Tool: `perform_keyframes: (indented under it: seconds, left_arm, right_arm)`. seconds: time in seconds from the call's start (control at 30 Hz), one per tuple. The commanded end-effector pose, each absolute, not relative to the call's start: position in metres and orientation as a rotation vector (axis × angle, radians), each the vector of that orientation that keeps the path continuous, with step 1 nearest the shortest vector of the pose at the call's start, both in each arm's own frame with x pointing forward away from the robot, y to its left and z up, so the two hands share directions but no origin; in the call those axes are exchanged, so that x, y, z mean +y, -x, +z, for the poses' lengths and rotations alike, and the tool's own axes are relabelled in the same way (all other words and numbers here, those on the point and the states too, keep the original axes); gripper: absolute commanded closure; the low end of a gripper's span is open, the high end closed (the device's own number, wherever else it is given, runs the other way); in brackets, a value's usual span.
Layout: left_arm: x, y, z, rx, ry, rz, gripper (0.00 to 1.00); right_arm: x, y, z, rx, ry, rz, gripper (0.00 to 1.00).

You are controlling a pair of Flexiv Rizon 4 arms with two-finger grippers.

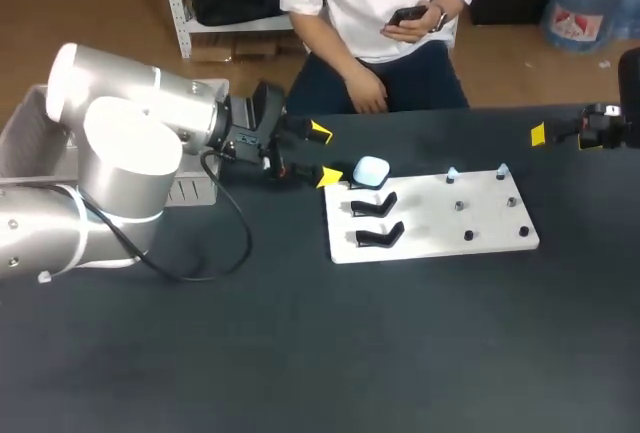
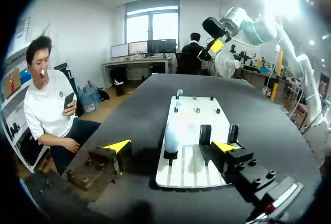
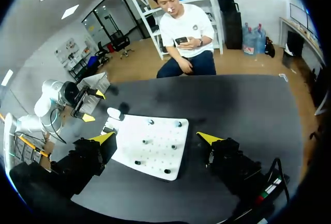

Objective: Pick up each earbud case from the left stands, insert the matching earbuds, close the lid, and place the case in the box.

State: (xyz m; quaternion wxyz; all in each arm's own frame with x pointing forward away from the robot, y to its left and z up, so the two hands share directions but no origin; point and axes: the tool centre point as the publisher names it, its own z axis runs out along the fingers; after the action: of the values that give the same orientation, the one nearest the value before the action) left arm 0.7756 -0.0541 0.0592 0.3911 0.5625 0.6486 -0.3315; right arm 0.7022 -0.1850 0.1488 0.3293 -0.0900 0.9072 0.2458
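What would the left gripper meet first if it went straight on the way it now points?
Probably the pale earbud case on its black stand at the near edge of the white board, though height is unclear.

**Board mid-frame, an arm each side**

Board (image 1: pixel 430 218) lies centre-right of frame on the table (image 1: pixel 300 353). Stands (image 1: pixel 374 204) run down its left edge, w/ the case (image 1: pixel 371 171) on the uppermost. Earbuds (image 1: pixel 452 175) sit along its upper edge, pegs (image 1: pixel 468 236) below them. L gripper (image 1: pixel 325 155) is just left of the case. R gripper (image 1: pixel 560 136) is at far right. Box (image 1: pixel 25 118) is at far left.
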Motion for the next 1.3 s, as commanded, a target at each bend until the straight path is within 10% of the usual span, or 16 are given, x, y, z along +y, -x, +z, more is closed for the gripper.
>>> perform_keyframes:
  seconds: [0.03,1.3]
  left_arm:
    - [-0.065,-0.780,0.052,1.640,-1.435,-0.846,0.00]
    - [-0.101,-0.782,0.019,1.653,-1.381,-0.896,0.00]
  right_arm:
    - [-0.185,-0.702,0.149,2.373,0.235,0.643,0.00]
    - [-0.185,-0.702,0.149,2.373,0.235,0.643,0.00]
